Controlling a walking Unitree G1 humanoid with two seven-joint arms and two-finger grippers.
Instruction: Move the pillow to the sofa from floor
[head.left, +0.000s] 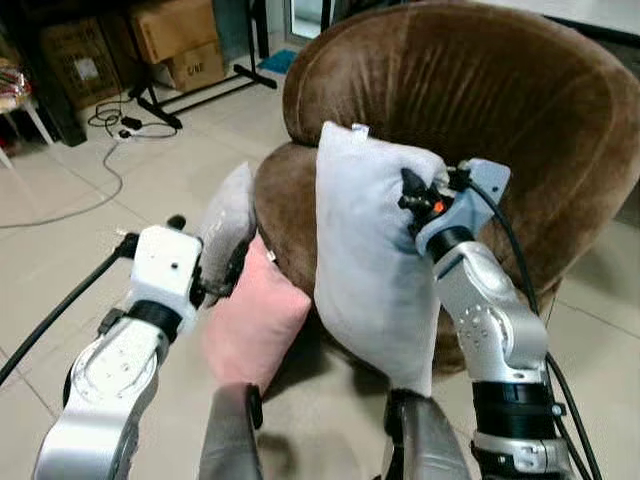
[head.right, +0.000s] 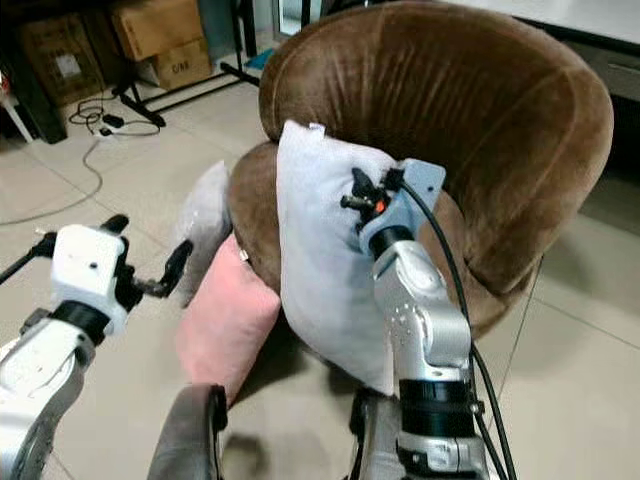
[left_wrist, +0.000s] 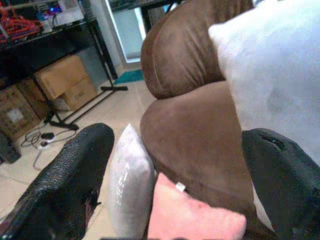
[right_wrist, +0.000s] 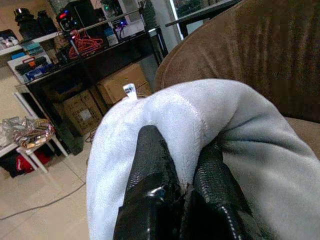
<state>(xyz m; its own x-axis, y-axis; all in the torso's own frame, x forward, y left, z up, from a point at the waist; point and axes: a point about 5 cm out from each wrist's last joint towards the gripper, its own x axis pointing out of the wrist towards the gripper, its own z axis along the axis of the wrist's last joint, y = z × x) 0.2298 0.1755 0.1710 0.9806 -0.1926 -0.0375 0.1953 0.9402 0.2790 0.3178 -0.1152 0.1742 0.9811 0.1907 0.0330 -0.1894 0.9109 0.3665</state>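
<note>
Right hand (right_wrist: 182, 187) has its two black fingers pinched tight on the upper edge of the white pillow (head.left: 370, 260), which hangs upright off the floor, right in front of the brown sofa (head.left: 520, 130) and partly covering its seat. The pillow's lower corner dangles beside the sofa's base, above the tiled floor (head.left: 60, 250).

Left hand (head.right: 150, 275) is held out to the left of the sofa with its fingers spread apart and nothing between them. Just beyond it, a grey pillow (head.left: 228, 222) stands on edge against the sofa's left side, and a pink pillow (head.left: 255, 320) leans against the sofa's front lower edge, next to the grey one.

Farther back from the sofa, cardboard boxes (head.left: 180, 40) sit against the wall, with a black stand (head.left: 200, 90) and a cable (head.left: 90, 170) trailing over the floor.
</note>
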